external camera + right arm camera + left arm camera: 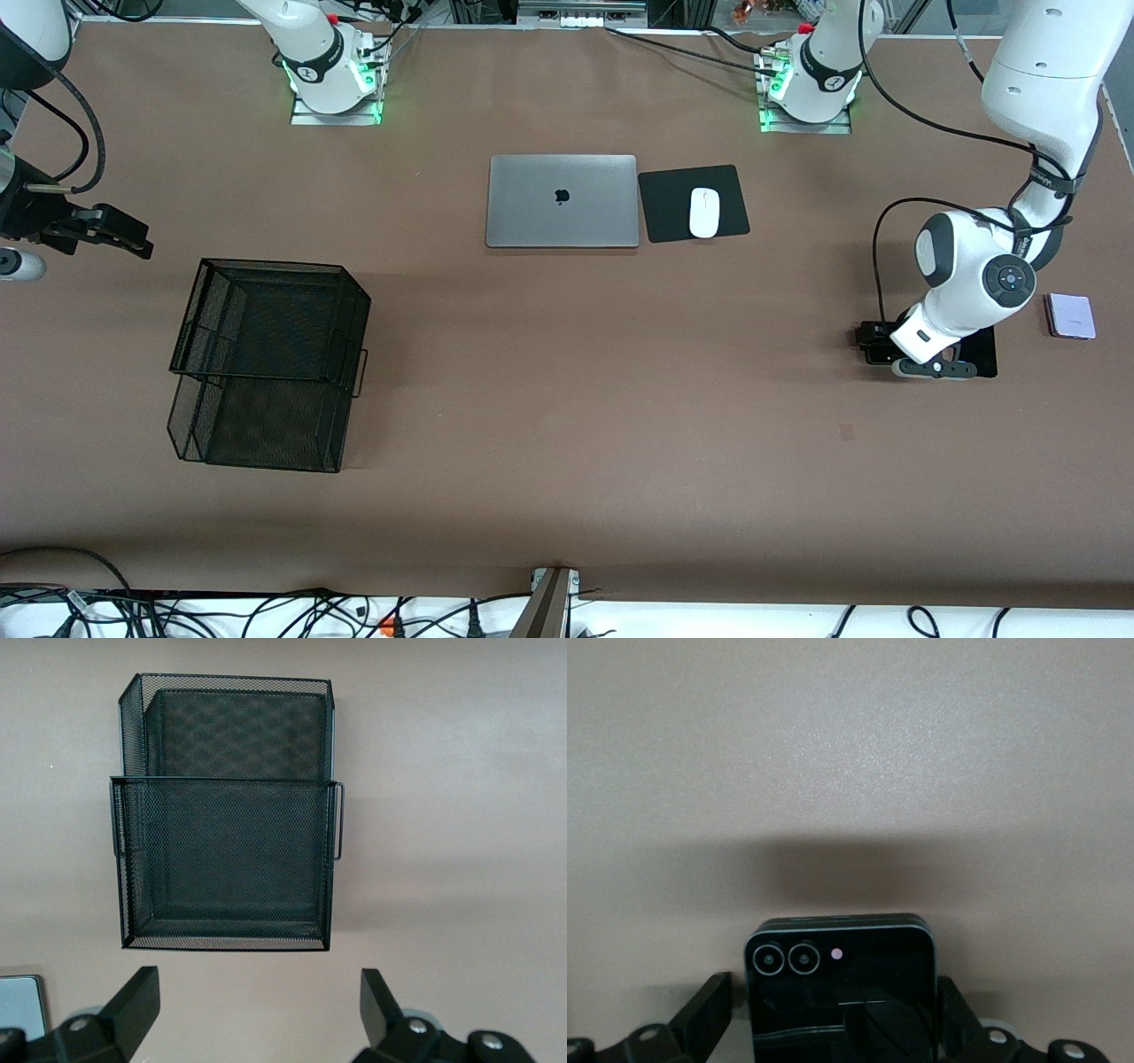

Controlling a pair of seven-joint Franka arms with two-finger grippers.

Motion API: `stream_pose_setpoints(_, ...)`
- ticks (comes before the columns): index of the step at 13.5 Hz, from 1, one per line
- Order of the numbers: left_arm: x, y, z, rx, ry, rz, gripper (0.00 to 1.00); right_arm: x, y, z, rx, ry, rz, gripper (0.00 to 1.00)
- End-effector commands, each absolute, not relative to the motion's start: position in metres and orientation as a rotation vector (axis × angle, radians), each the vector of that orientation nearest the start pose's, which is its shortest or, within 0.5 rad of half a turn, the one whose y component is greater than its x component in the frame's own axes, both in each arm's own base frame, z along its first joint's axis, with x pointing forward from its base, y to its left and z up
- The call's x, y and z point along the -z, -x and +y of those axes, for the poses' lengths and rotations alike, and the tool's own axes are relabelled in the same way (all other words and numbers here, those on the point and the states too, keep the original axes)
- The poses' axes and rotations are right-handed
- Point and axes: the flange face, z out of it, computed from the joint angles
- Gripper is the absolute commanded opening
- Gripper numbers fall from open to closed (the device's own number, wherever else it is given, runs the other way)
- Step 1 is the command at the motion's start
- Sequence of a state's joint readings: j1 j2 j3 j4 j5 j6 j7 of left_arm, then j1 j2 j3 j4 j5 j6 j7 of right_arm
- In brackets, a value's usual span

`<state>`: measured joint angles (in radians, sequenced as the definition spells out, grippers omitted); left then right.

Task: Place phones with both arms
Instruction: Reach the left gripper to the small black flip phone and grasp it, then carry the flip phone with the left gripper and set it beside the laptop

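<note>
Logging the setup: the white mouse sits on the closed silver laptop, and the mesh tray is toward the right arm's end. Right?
Not quite. In the front view the white mouse sits on the black mouse pad beside the closed silver laptop. The mesh tray is placed as you say.

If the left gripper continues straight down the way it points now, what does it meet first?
Most likely the black phone lying between the open fingers of the left gripper; contact is not visible.

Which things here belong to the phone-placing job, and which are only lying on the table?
Job:
- black phone, between the open fingers of the left tool
- lavender-white phone, beside it at the left arm's end
- mesh tray, likely the target
- right tool, open, over the tray's end of the table

Lying about:
- laptop
- mouse
- mouse pad
</note>
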<state>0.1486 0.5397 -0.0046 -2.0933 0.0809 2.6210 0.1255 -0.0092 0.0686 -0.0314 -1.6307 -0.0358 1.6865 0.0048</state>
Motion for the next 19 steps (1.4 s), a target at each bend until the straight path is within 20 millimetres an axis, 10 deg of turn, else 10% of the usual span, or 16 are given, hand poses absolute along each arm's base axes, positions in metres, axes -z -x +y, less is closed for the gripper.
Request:
stream_pose_setpoints(1, -0.163, -0.575, 0.076, -0.01, 3.112, 0.126, 0.44, -0.574, -0.579, -0.026, -0.015, 3.168, 0.083, 1.0)
stream_pose_setpoints(2, -0.167, -0.576, 0.074, -0.01, 3.112, 0.127, 0.29, -0.574, -0.579, -0.026, -0.015, 3.168, 0.083, 1.0)
stream_pose_setpoints(7, -0.244, -0.619, 0.019, -0.288, 3.127, 0.248, 0.26, -0.574, -0.579, -0.026, -0.013, 3.168, 0.085, 1.0)
stream_pose_setpoints(10, -0.284, -0.643, -0.076, -0.31, 3.154, 0.472, 0.27, -0.574, -0.579, -0.026, -0.01, 3.166, 0.086, 1.0)
stream_pose_setpoints(16, -0.225, -0.63, -0.318, -0.161, 3.305, 0.472, 0.28, -0.574, -0.579, -0.026, -0.013, 3.163, 0.086, 1.0)
stream_pose_setpoints(19, -0.207, -0.6, -0.392, -0.036, 3.37, 0.28, 0.28, -0.573, -0.579, -0.026, -0.015, 3.164, 0.079, 1.0)
